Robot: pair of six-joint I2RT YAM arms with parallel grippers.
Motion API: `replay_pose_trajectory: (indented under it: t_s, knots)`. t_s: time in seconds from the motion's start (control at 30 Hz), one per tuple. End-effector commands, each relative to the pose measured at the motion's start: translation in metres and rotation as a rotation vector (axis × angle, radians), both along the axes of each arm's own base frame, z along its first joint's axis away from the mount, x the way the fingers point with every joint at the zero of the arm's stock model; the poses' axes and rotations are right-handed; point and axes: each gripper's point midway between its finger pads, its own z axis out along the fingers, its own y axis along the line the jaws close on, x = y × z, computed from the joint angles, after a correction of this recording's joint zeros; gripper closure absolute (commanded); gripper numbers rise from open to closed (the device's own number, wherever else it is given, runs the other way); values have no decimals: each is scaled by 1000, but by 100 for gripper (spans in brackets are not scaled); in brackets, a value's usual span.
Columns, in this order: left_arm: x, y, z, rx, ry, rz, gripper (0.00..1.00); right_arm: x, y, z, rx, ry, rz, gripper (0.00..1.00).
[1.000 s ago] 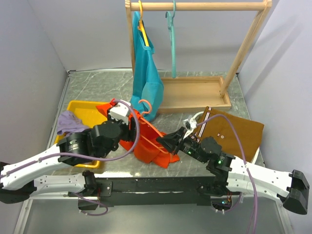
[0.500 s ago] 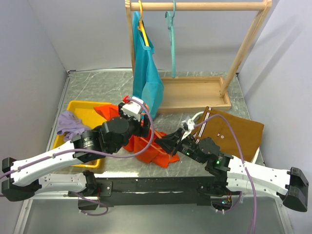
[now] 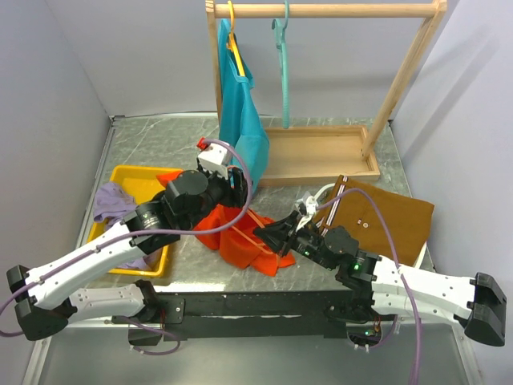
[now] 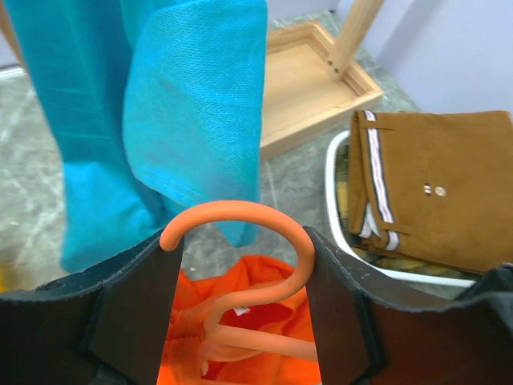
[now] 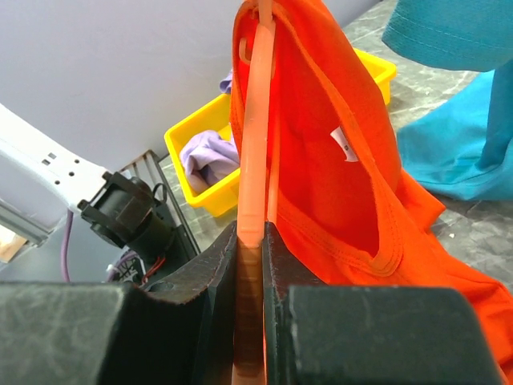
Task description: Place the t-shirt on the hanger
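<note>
The orange-red t-shirt [image 3: 240,237] lies bunched on the table between the arms, and the orange hanger is threaded inside it. My left gripper [image 3: 232,183] stands above the shirt's collar. In the left wrist view the hanger's hook [image 4: 240,210] spans the gap of my left gripper [image 4: 242,239] and touches both fingers, with the t-shirt [image 4: 240,321] below. My right gripper [image 3: 276,237] is at the shirt's right edge. In the right wrist view my right gripper [image 5: 250,237] is shut on the hanger's thin arm [image 5: 255,144], and the t-shirt [image 5: 321,144] drapes beside it.
A teal t-shirt [image 3: 240,120] on a yellow hanger and a bare teal hanger [image 3: 283,56] hang from the wooden rack [image 3: 321,10], just behind my left gripper. A yellow bin [image 3: 132,180] with lilac cloth [image 3: 112,200] stands at the left. Brown trousers [image 3: 385,212] lie at the right.
My left gripper has moved back and to the right, from beside the shirt's collar to around the hanger's hook. The right gripper has stayed put, still holding the hanger's arm.
</note>
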Motion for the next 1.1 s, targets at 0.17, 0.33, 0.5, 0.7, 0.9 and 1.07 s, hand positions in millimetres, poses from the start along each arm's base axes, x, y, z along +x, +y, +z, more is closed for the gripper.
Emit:
replay_pose_trajectory:
  t_s: [0.17,0.33,0.5,0.7,0.9,1.07]
  knots:
    - [-12,-21,47,-224,28,-145,43,1,6,33,76,-70,-2,100]
    - [-15,-22,50,-254,42,-155,57,2,8,32,73,-66,2,100]
    - [-12,-15,45,-233,34,-124,75,2,10,31,69,-64,5,100]
    - [-6,-8,28,-173,34,-84,99,4,12,29,59,-45,-1,100]
    - [-7,6,25,-132,-17,-59,99,10,10,26,36,24,-43,71]
    - [-6,15,17,-108,-25,-32,99,12,-1,37,41,91,-90,45]
